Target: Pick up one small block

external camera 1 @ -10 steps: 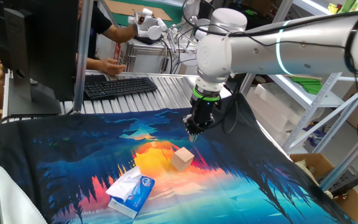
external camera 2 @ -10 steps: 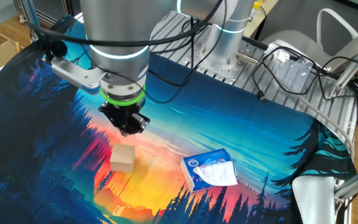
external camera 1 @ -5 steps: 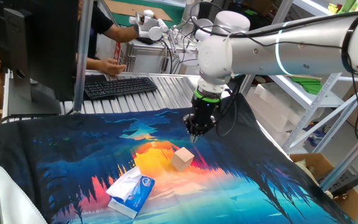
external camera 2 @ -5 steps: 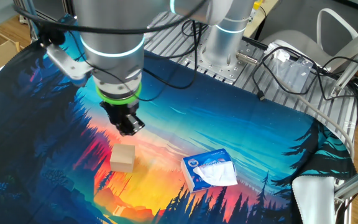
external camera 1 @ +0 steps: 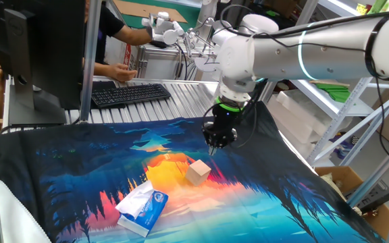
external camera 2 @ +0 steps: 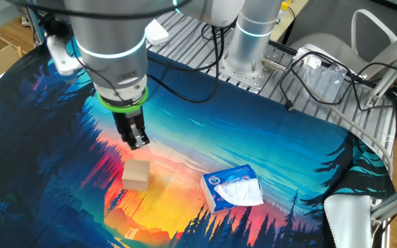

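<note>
The small block (external camera 1: 198, 172) is a light-tan wooden cube lying on the colourful cloth; it also shows in the other fixed view (external camera 2: 136, 174). My gripper (external camera 1: 213, 148) hangs above the cloth, just behind and a little above the block, fingers pointing down. In the other fixed view the gripper (external camera 2: 138, 142) is just above the block's far side, not touching it. Its fingers look close together with nothing between them.
A white and blue tissue pack (external camera 1: 142, 208) lies near the block, also in the other fixed view (external camera 2: 233, 188). A keyboard (external camera 1: 130, 93), a monitor (external camera 1: 38, 47) and a person's hands are behind the cloth. Metal frame posts stand at the left.
The arm's wrist has turned and shifted slightly; the gripper has rotated about its axis and stays above the block. The block and tissue pack have not moved.
</note>
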You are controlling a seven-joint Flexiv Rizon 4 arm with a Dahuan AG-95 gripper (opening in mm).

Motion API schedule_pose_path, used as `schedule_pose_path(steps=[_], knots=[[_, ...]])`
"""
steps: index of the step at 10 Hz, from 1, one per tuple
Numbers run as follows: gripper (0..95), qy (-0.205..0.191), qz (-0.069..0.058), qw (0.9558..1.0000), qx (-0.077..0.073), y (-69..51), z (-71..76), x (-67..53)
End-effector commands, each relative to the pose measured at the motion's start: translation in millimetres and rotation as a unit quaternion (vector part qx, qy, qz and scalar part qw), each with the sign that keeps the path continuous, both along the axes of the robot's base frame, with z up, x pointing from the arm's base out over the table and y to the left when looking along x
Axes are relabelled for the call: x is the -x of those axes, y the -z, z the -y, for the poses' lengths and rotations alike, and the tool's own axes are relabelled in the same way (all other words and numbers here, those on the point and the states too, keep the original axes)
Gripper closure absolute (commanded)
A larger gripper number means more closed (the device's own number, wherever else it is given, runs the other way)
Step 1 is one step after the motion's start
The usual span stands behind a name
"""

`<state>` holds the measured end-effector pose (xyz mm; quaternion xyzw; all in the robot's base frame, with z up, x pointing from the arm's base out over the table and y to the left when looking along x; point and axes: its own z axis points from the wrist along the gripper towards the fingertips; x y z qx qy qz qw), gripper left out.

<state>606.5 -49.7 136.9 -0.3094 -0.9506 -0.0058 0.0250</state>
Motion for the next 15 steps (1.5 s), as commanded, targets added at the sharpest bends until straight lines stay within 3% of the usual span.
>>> schedule_pose_path(steps=[1, 4, 6, 11, 15], knots=[[95.0, 0.087, -0.001, 0.9961, -0.018, 1.6, 2.1, 0.1], [95.0, 0.12, 0.01, 0.9925, -0.02, 2.5, 1.8, 0.0], [95.0, 0.131, 0.009, 0.9911, -0.02, 4.6, 1.3, -0.2], [0.0, 0.151, 0.006, 0.9884, -0.019, 17.2, -1.5, -1.2], [0.0, 0.15, 0.006, 0.9885, -0.022, 25.8, -3.1, -1.4]])
